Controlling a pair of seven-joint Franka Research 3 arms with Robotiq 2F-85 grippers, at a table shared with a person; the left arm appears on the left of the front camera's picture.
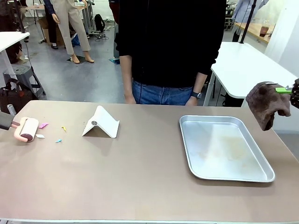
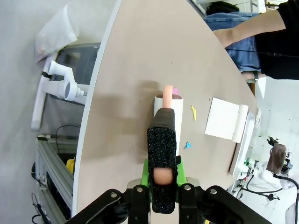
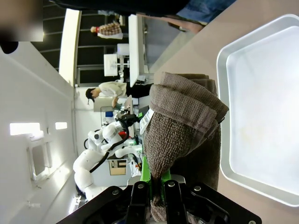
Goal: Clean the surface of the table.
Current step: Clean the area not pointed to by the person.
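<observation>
The beige-brown table [image 1: 140, 182] spreads across the front view. At its far left my left gripper [image 2: 162, 179] is shut on the pink handle of a lint roller [image 1: 26, 129], whose white roll [image 2: 168, 105] lies on the tabletop [image 2: 135, 60]. Small paper scraps, pink [image 1: 43, 125], yellow [image 1: 64, 128], white [image 1: 39, 136] and blue [image 1: 59, 140], lie just right of the roller. My right gripper [image 3: 156, 186] is shut on a brown cloth [image 1: 266, 103], which hangs in the air above the right end of the table.
A silver metal tray [image 1: 224, 147] lies on the right half of the table. A white folded stand [image 1: 101, 122] sits left of centre. A person in a black top [image 1: 168, 46] stands at the far edge, hands down. A white table [image 1: 247, 63] stands behind, right.
</observation>
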